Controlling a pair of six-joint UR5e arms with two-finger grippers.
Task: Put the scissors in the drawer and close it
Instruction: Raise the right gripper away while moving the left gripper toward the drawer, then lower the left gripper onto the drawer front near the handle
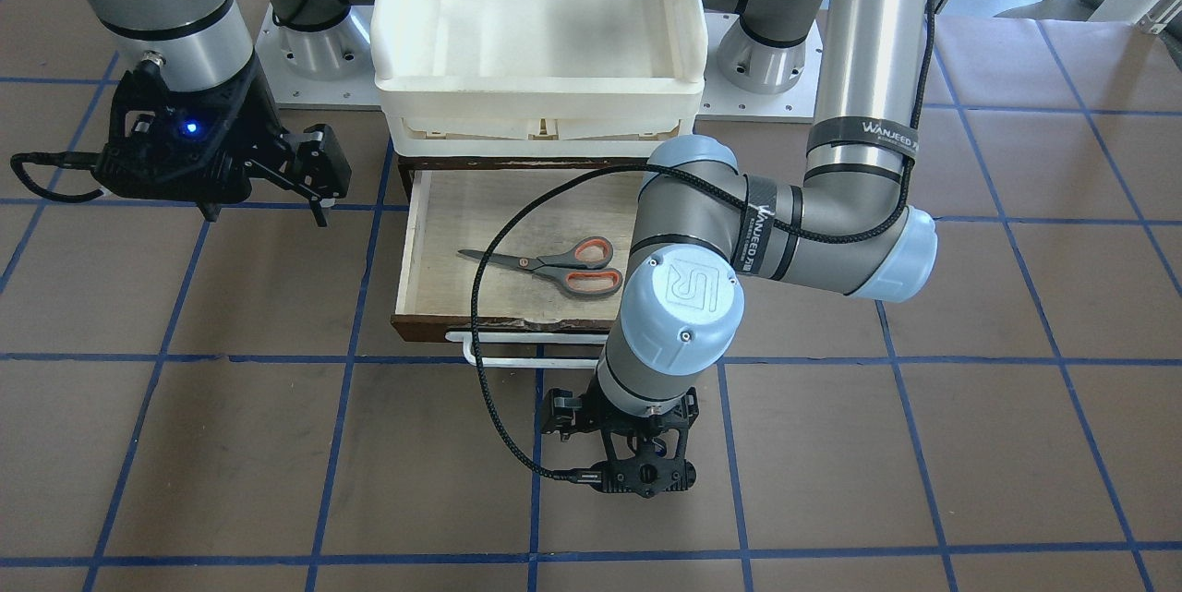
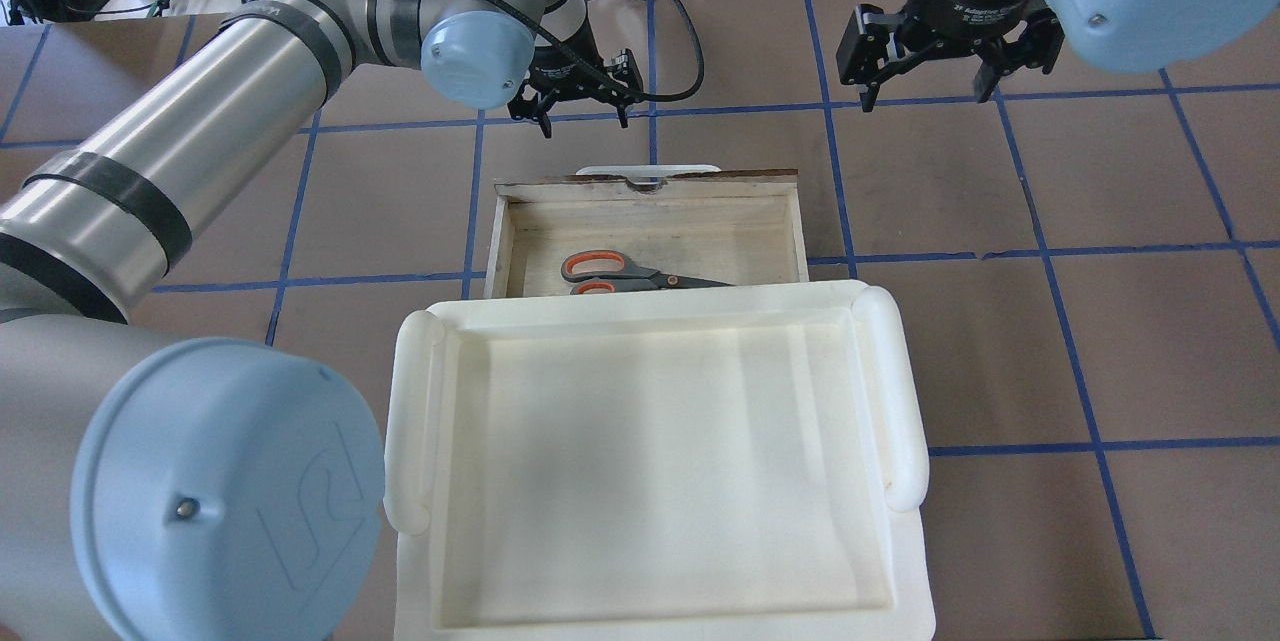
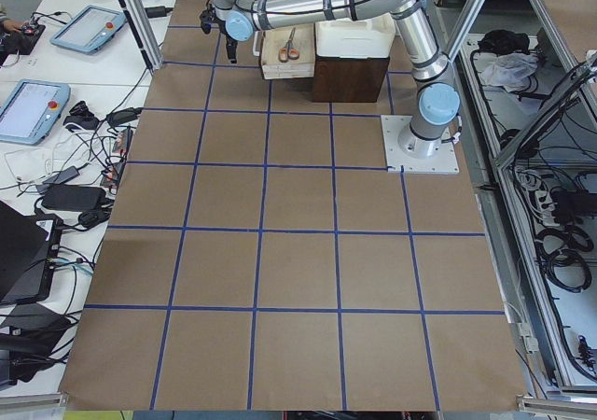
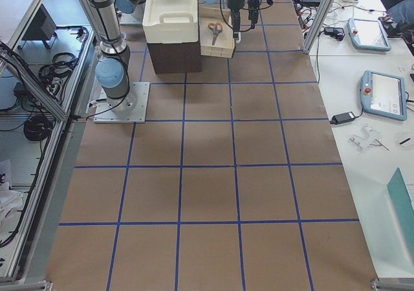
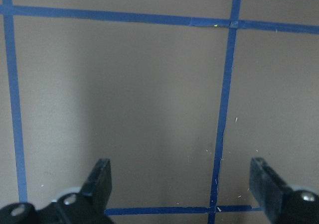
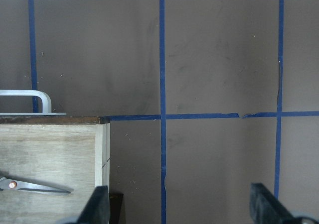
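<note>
The scissors (image 1: 554, 264) lie flat inside the open drawer (image 1: 517, 204), with their grey and orange handles toward the robot's left. They also show in the overhead view (image 2: 630, 274), and the blade tip shows in the right wrist view (image 6: 35, 185). The drawer's white bar handle (image 1: 517, 338) faces away from the robot. My left gripper (image 1: 614, 421) is open and empty, pointing down at the bare table just beyond the handle (image 2: 583, 116). My right gripper (image 1: 319, 176) is open and empty, above the table off the drawer's right side (image 2: 925, 81).
A white plastic tray (image 2: 650, 306) sits on top of the dark brown cabinet (image 3: 350, 79) that holds the drawer. The brown table has a blue tape grid (image 5: 222, 109). The left arm's wrist and a black cable (image 1: 480, 296) hang over the drawer's left part.
</note>
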